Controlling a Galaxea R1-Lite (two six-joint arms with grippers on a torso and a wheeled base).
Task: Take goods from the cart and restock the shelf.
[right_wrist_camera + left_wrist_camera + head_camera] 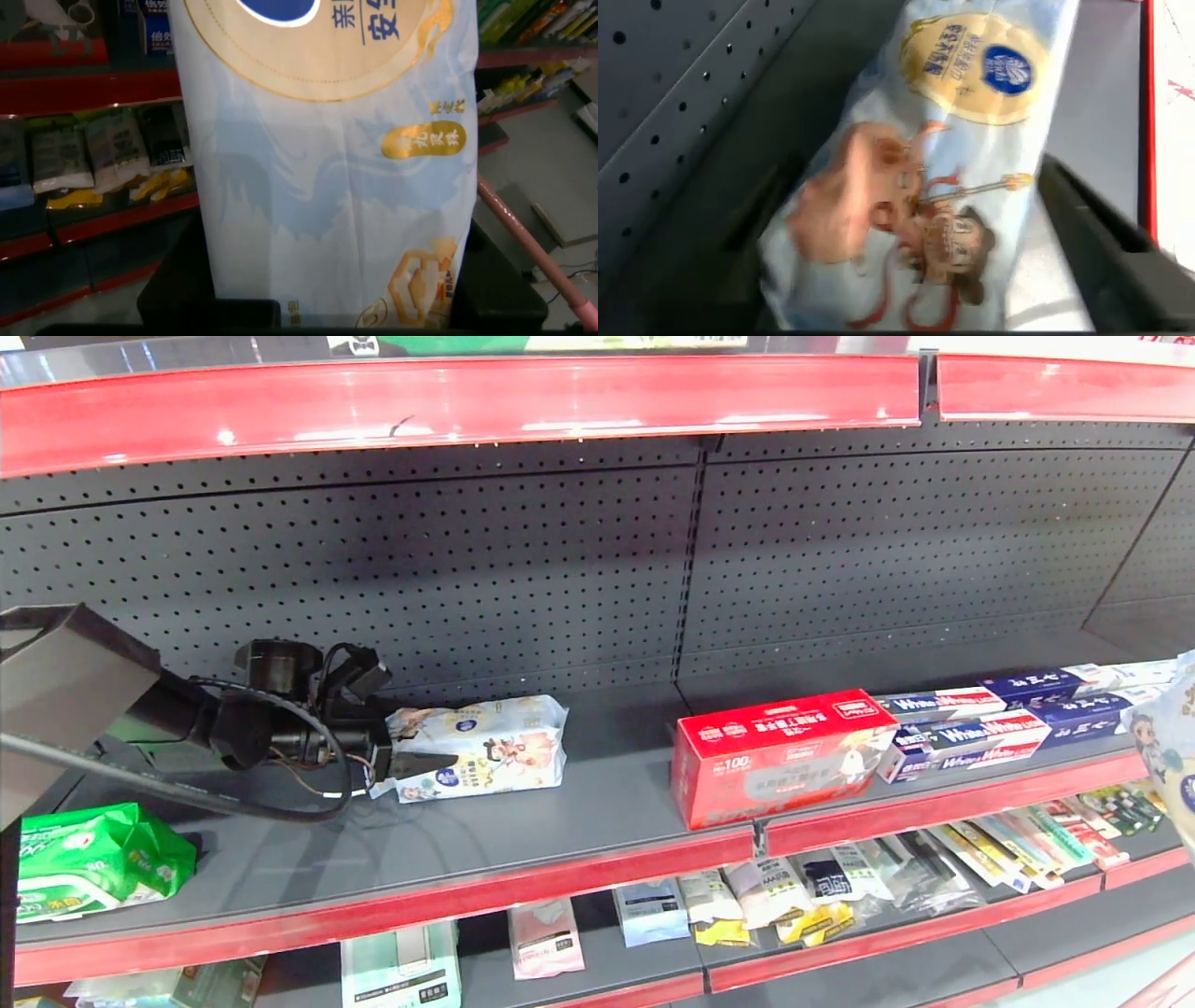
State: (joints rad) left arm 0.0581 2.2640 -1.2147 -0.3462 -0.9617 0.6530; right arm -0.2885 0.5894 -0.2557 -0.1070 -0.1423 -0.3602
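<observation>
On the grey shelf (579, 807), well to the left of the red box (780, 756), a white pack (485, 747) printed with a cartoon figure is lying flat, nearer the pegboard back wall (523, 569) than the red box is. The left gripper (418, 763) is sitting at the end of this pack that is farthest from the red box. It is closing around the pack there: its dark fingers (1106, 247) are still standing wide apart, one beside each long side, while the pack is resting on the shelf.

Far to the right of the red box, a second white pack (1167, 747) is hanging in front of the shelf, apart from it. The right gripper (336, 299) is holding this one upright, with its fingers (177, 280) spread to the pack's width and closing on both of its sides.

Just beside the red box on its right, blue-and-white long boxes (971, 733) are lying in rows on the same shelf. A green pack (93, 859) is sitting far to the left of the red box, close to the shelf's red front edge (467, 896). Below the red box, small flat packets (775, 891) are lying side by side on the lower shelf (840, 980).
</observation>
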